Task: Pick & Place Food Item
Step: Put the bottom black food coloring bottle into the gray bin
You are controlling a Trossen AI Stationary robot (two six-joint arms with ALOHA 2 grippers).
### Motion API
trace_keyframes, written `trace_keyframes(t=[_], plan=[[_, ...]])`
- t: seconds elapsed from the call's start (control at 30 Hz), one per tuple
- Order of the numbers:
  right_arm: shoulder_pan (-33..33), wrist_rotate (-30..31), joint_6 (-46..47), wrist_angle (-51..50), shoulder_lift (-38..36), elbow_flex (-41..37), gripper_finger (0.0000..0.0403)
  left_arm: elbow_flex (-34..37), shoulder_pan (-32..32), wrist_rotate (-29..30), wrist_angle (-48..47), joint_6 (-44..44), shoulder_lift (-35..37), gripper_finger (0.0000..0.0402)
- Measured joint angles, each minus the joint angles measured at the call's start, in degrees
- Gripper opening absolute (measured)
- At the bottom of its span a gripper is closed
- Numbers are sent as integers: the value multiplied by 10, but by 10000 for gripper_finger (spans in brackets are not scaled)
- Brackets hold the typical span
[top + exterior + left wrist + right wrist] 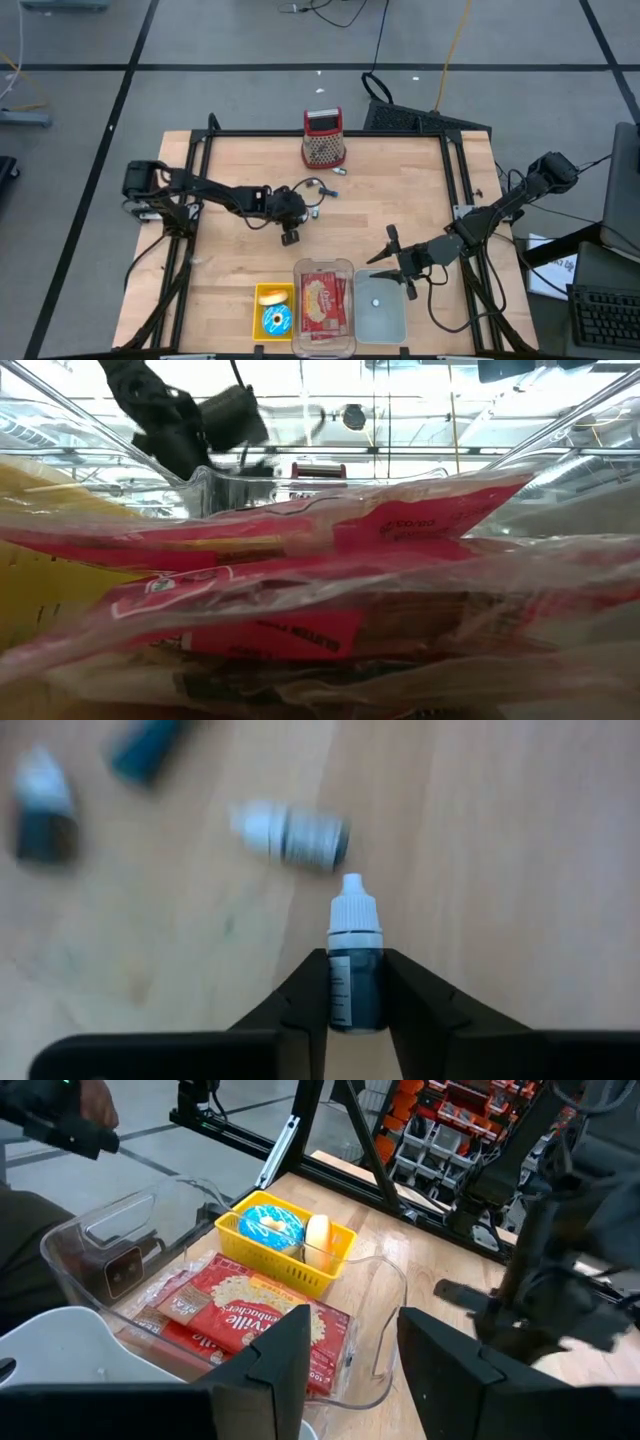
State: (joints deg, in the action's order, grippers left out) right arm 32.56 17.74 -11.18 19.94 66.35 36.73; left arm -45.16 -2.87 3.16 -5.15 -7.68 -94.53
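At the near edge of the tabletop (230, 270) sit a yellow basket (274, 309), a clear bin (323, 268) holding a red food packet (322, 302), and a pale open bin; the right hand (385, 256) hovers over the pale bin, fingers spread, holding nothing. Mid-table, the left hand (355, 995) pinches a small dropper bottle (354, 965); other small bottles (290, 833) lie just beyond; a red-topped grater (323, 138) stands far.

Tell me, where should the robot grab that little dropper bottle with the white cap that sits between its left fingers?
Probably by the dark body, below the white cap. The dropper bottle is held off the table, and a finger on each long side suits it. That is how the left gripper has it now, jaws closed against the body; the tapered cap would likely slip.
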Motion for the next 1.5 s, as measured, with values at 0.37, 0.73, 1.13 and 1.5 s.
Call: trace_keyframes(t=[0.37, 0.73, 1.13, 1.5], plan=[[0, 1, -4, 16, 10, 0, 139, -2, 63, -1, 92, -45, 126, 80], [-34, 5, -143, 104, 106, 0, 139, -3, 168, -4, 298, -105, 96, 79], [-52, 61, -340, 406, 245, 0, 139, -3, 203, -6, 305, -182, 74, 79], [-65, 47, -320, 453, 290, 18, 195, -3, 203, -2, 325, -216, 74, 79]])
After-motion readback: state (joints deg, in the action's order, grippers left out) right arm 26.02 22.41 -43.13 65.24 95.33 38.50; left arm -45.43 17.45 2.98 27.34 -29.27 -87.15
